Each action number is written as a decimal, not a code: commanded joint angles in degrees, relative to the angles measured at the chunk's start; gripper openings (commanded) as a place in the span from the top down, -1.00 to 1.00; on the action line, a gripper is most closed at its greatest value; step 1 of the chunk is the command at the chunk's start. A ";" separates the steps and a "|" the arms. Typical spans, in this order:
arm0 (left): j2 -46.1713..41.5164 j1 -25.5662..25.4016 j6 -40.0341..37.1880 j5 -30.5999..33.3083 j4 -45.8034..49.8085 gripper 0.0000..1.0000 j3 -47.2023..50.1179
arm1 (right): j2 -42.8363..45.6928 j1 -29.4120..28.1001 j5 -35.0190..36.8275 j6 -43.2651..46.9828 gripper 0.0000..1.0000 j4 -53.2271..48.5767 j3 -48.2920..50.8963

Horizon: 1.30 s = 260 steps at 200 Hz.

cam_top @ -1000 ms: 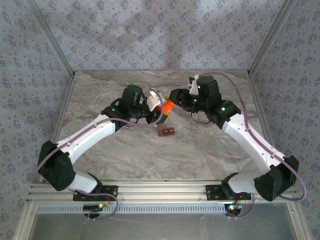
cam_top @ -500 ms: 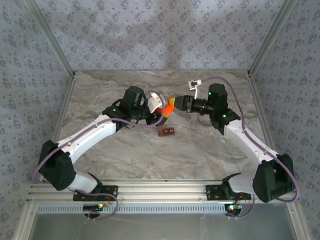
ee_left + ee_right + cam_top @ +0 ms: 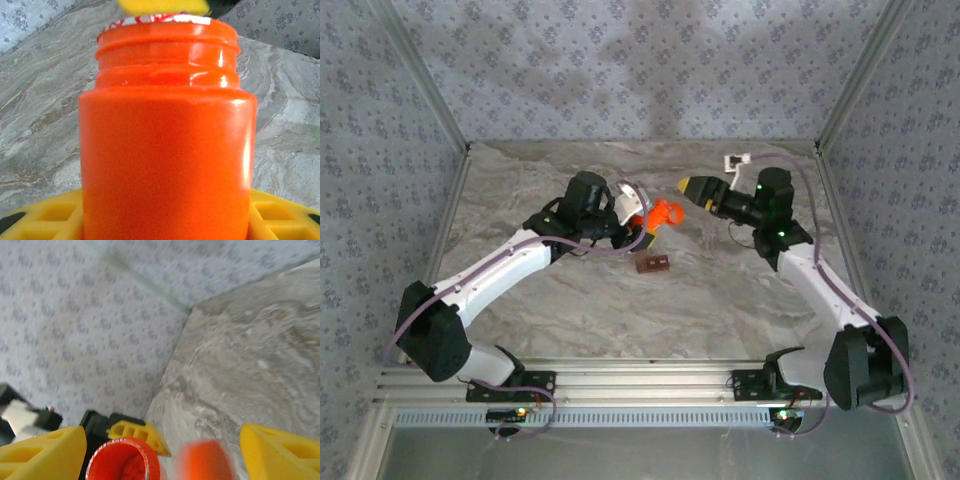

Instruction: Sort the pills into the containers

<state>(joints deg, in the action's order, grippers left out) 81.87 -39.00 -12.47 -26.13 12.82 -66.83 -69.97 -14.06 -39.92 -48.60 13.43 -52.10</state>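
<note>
My left gripper (image 3: 642,222) is shut on a small orange bottle (image 3: 638,214), gripping its body low between the yellow fingers (image 3: 280,215). The bottle (image 3: 167,140) is uncapped, and its open mouth (image 3: 122,460) shows a foil rim. Whether pills lie inside I cannot make out. An orange cap (image 3: 667,212) is loose beside the mouth, and it is blurred (image 3: 206,460) between my right fingers, touching neither. My right gripper (image 3: 688,186) is open, up and to the right of the bottle. The containers, a reddish-brown strip (image 3: 652,263), lie flat on the table just in front of the bottle.
The marble tabletop (image 3: 720,300) is walled by patterned panels at the back and on both sides. Metal corner posts (image 3: 845,90) rise at the rear corners. A rail runs along the near edge by the arm bases.
My right gripper has drawn back to the right from the bottle's mouth and opened. The orange cap came off with it and is now loose by the mouth. The left arm has stayed still.
</note>
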 commanded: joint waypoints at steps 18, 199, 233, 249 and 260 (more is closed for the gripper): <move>-1.26 0.02 -0.66 -1.73 -2.30 1.00 -1.53 | 4.34 -0.48 9.41 -5.06 -0.64 -19.11 -7.56; -9.88 0.13 9.91 14.08 -25.36 1.00 18.87 | -23.11 -6.06 33.72 20.52 -0.56 -42.36 -10.23; -13.33 0.59 10.44 15.75 -25.67 1.00 22.68 | -31.06 -10.78 39.15 23.98 -0.69 -46.18 -18.73; -14.59 0.95 10.65 16.27 -25.69 1.00 24.11 | -33.85 -12.51 40.37 24.92 -0.73 -47.54 -21.45; -15.29 1.27 10.75 16.41 -25.72 1.00 24.89 | -35.78 -13.22 40.05 24.99 -0.73 -48.94 -23.03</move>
<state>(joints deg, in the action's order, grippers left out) 69.25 -38.59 -2.83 -11.03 -10.11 -43.11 -102.52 -25.65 -3.70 -26.55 -30.09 -70.94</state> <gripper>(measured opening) 0.535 0.865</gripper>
